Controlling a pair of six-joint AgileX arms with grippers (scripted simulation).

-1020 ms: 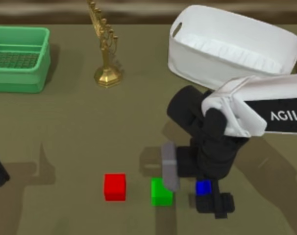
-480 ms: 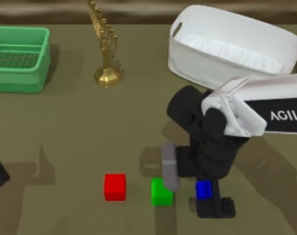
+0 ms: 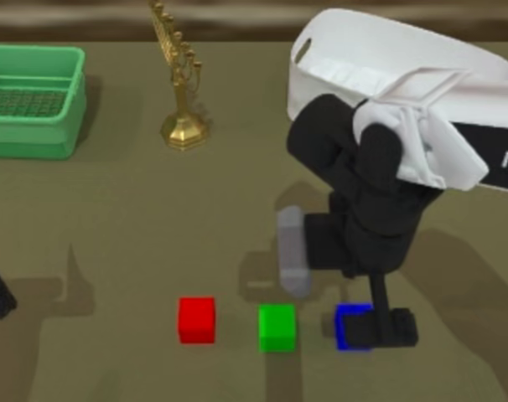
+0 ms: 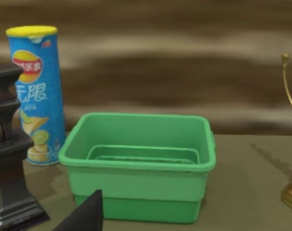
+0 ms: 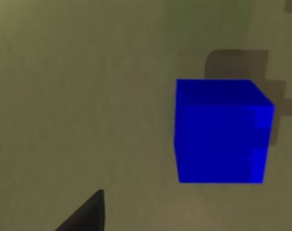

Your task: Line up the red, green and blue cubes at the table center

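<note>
Three cubes [image 3: 277,327] in a row, top view only; blue cube [image 5: 220,131] alone, ungripped, right wrist view; chips can [image 4: 34,94] in left wrist view; right gripper [image 3: 380,328] state indeterminate; olive table [image 3: 128,234].

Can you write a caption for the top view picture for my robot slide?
Red cube, green cube and blue cube in a row, right gripper over the blue one.

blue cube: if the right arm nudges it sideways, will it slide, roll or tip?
Probably slides: the blue cube sits flat on the table on one face, so rolling looks unlikely. Its equal sides and low build suggest little tipping risk. It looks rigid with plain matte faces, so likely not slippery for the right gripper beside it.
</note>
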